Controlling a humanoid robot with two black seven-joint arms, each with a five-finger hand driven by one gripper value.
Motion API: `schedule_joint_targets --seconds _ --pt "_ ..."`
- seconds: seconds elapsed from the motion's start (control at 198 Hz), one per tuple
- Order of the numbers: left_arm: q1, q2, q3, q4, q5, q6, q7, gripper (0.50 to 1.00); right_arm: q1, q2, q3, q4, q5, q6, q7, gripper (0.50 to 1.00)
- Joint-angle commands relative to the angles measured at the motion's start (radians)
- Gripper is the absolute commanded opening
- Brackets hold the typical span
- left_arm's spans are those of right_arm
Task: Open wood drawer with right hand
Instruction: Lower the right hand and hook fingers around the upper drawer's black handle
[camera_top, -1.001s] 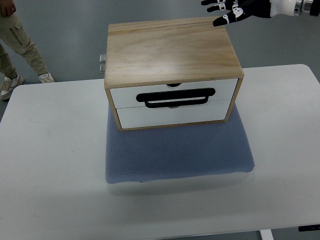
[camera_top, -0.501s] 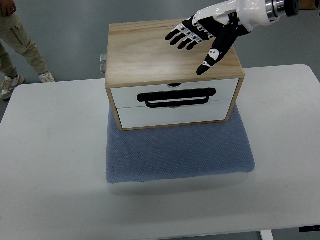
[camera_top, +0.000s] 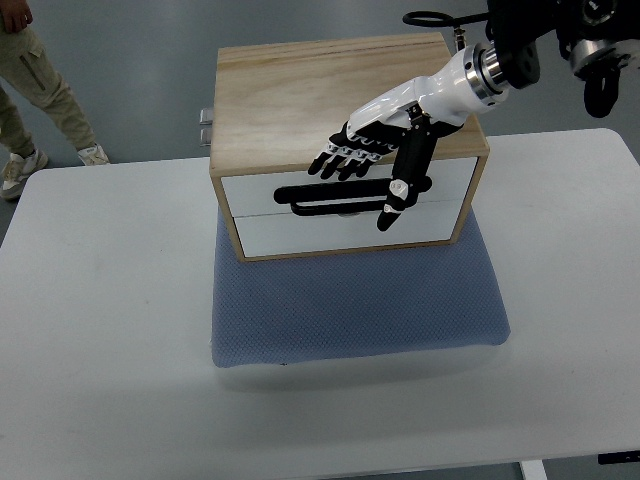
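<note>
White rectangular worktop (camera_top: 90, 330) fills most of the view, with grey floor beyond its far edge. On it, near the middle, lies a blue-grey textured square mat (camera_top: 360, 310). Standing on the far part of that mat is the light plywood drawer box (camera_top: 300, 90), its front turned toward the camera. The front shows two white drawer faces stacked one above the other, the upper white wood drawer (camera_top: 250, 190) and the lower white drawer (camera_top: 300, 232), both flush with the frame. A black looped handle (camera_top: 310, 199) runs along the seam between them.

From the picture's right edge comes the right arm, white-shelled with a metal wrist, reaching over the box's top right corner. Its black-and-white robot hand (camera_top: 375, 150) hangs over the front upper edge of the box with its fingers (camera_top: 340, 160) spread and pointing down-left, tips just above the handle. The thumb (camera_top: 400, 190) stretches downward across the upper drawer face and over the handle; whether it touches cannot be told. It holds nothing.

At the far left edge stands a person in beige trousers (camera_top: 35, 85) and pale shoes.
</note>
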Motion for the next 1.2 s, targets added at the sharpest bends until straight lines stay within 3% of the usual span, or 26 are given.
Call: schedule_joint_targets --seconds 0.0,0.293,0.41,1.194 --pt "0.000 0.000 0.000 0.000 0.000 0.000 0.000 1.000 -0.004 0.020 -0.003 0.010 0.001 -0.010 -0.025 0.942" --pt "0.000 0.000 0.000 0.000 0.000 0.000 0.000 1.000 -0.017 0.052 -0.018 0.015 0.001 -0.151 -0.048 0.940" --pt "0.000 0.000 0.000 0.000 0.000 0.000 0.000 1.000 -0.021 0.054 -0.024 0.015 0.002 -0.152 -0.091 0.942" --pt "0.000 0.000 0.000 0.000 0.000 0.000 0.000 1.000 -0.049 0.066 -0.061 0.013 -0.001 -0.163 -0.106 0.942"
